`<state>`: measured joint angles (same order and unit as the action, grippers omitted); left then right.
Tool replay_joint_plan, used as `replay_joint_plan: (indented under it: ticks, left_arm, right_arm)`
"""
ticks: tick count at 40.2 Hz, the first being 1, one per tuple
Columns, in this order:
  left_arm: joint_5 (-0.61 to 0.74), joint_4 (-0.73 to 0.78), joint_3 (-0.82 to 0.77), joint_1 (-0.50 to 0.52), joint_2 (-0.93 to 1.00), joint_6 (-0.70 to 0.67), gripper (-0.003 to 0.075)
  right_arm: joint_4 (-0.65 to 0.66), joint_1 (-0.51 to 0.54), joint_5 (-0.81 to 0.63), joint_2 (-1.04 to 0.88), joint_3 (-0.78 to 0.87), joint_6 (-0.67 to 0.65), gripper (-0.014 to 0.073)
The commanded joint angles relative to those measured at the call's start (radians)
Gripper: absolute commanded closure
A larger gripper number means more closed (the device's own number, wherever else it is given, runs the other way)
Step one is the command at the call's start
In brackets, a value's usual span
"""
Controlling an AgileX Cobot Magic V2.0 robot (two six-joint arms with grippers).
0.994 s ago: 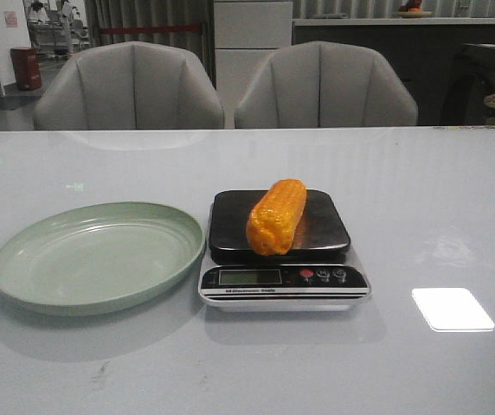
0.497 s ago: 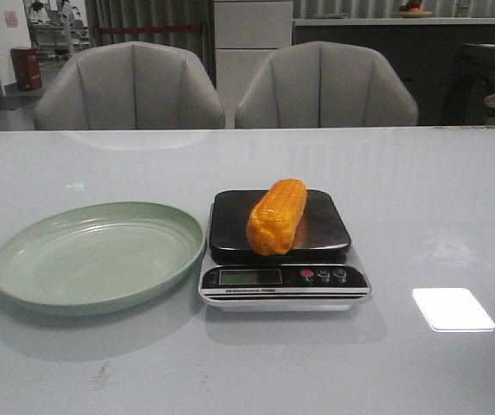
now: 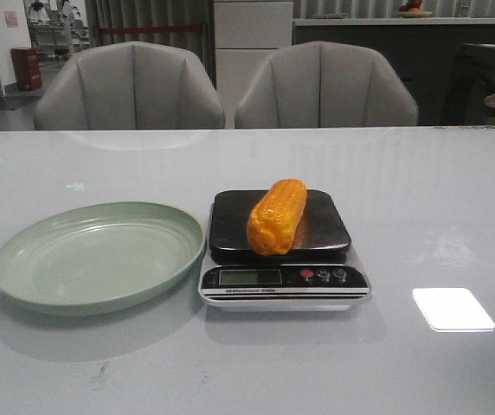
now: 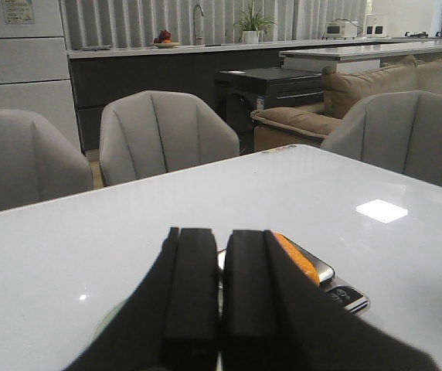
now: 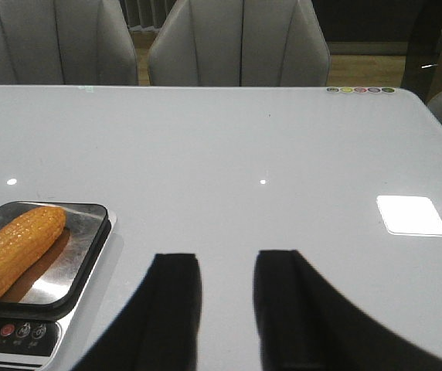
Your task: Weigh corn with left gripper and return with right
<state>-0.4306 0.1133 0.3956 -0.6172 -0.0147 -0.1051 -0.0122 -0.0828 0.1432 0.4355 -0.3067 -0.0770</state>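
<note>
The orange-yellow corn (image 3: 277,215) lies on the dark pan of the kitchen scale (image 3: 283,281) at the table's middle, untouched; it also shows in the right wrist view as the corn (image 5: 14,250) on the scale (image 5: 20,334). Neither arm appears in the front view. My left gripper (image 4: 221,236) is shut with nothing between its fingers; past them a sliver of the corn (image 4: 298,259) and the scale (image 4: 345,295) show. My right gripper (image 5: 227,259) is open and empty over bare table, to the right of the scale.
An empty green plate (image 3: 22,277) sits just left of the scale. Two grey chairs (image 3: 131,86) stand behind the far table edge. A bright light reflection (image 3: 452,309) lies on the tabletop right of the scale.
</note>
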Motion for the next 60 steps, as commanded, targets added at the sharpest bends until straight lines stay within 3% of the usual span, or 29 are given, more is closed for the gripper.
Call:
replay_joint_plan:
  ticks: [1,5,15,32,37,49,60]
  left_arm:
    - [0.085,0.005,0.023,0.000,-0.014,-0.003,0.0606]
    - [0.085,0.005,0.023,0.000,-0.014,-0.003,0.0606]
    - [0.085,0.005,0.023,0.000,-0.014,-0.003,0.0606]
    - [0.085,0.005,0.023,0.000,-0.014,-0.003,0.0606]
    - [0.085,0.005,0.023,0.000,-0.014,-0.003,0.0606]
    - [0.085,0.005,0.023,0.000,-0.014,-0.003,0.0606]
    - [0.085,0.005,0.023,0.000,-0.014,-0.003,0.0606]
  right_arm:
    - [0.012,0.003,-0.066,0.012,-0.039,-0.004,0.0145]
    - [0.012,0.003,-0.062,0.012,-0.039,-0.004,0.0092]
    - [0.012,0.003,-0.127,0.012,-0.039,-0.002,0.0090]
    - [-0.030,-0.044,0.070,0.106,-0.164,-0.004,0.0090]
    - [-0.031,-0.119,0.110,0.191,-0.246,-0.004,0.0090]
    - [-0.036,-0.417,0.167,0.511,-0.464,-0.023,0.0090]
    - [-0.036,-0.516,0.289,0.873,-0.742,-0.150,0.0092]
